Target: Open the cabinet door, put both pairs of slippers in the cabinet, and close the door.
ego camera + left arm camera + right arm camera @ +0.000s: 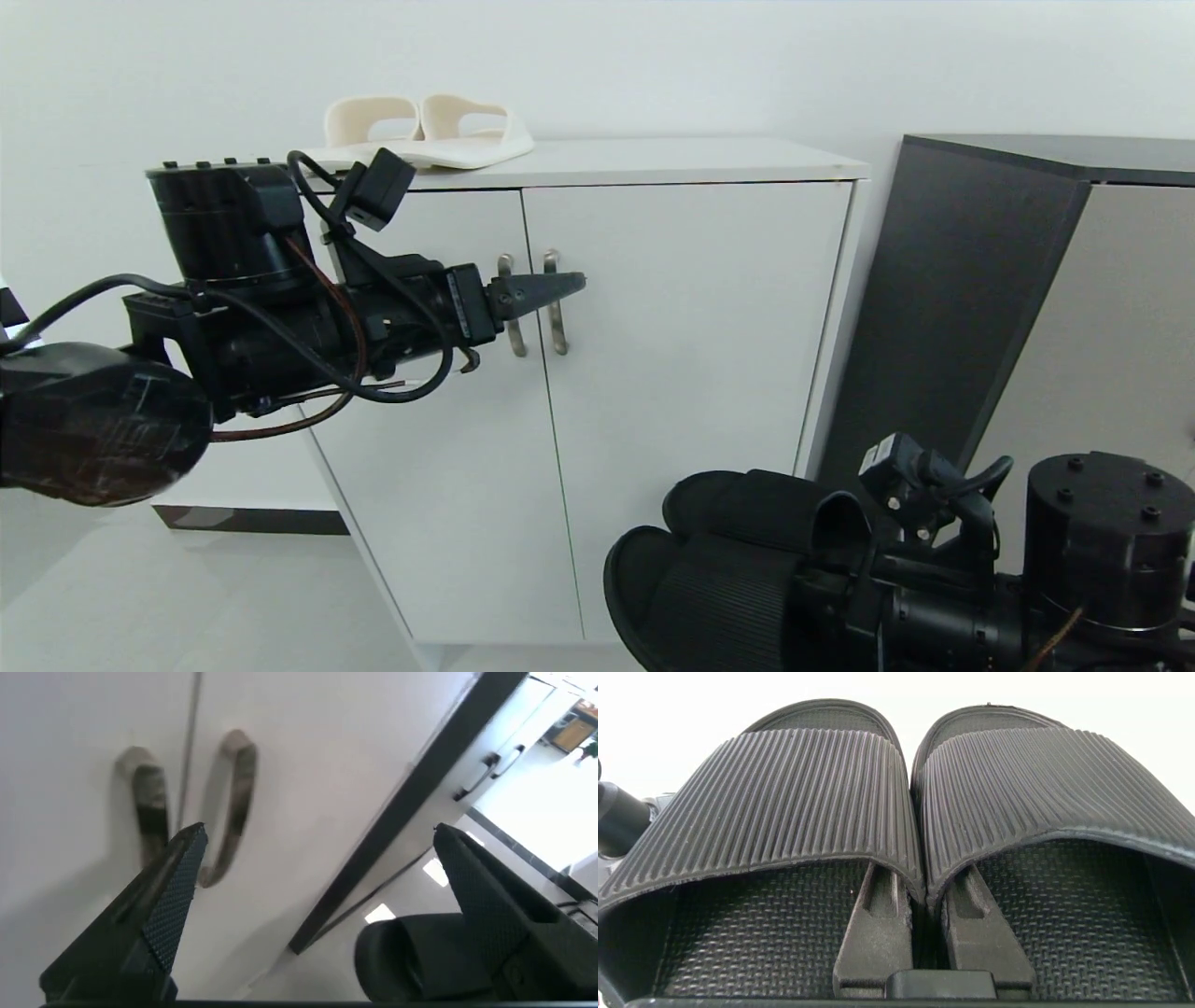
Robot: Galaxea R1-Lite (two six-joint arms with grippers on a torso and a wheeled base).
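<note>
Soft, even light washes the white cabinet (691, 392), leaving only faint shadows beside its handles (234, 803). The wall (653, 65) behind glares near-white. Bright patches lie on the floor (402, 889). The black slippers (906, 812) read dark against a blown-out backdrop. Straight edges lean at the head view's margins.

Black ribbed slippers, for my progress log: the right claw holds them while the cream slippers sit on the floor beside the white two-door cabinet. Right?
No. The head view shows the cream slippers lying on top of the white two-door cabinet, not on the floor. The right claw does hold the black ribbed slippers.
</note>
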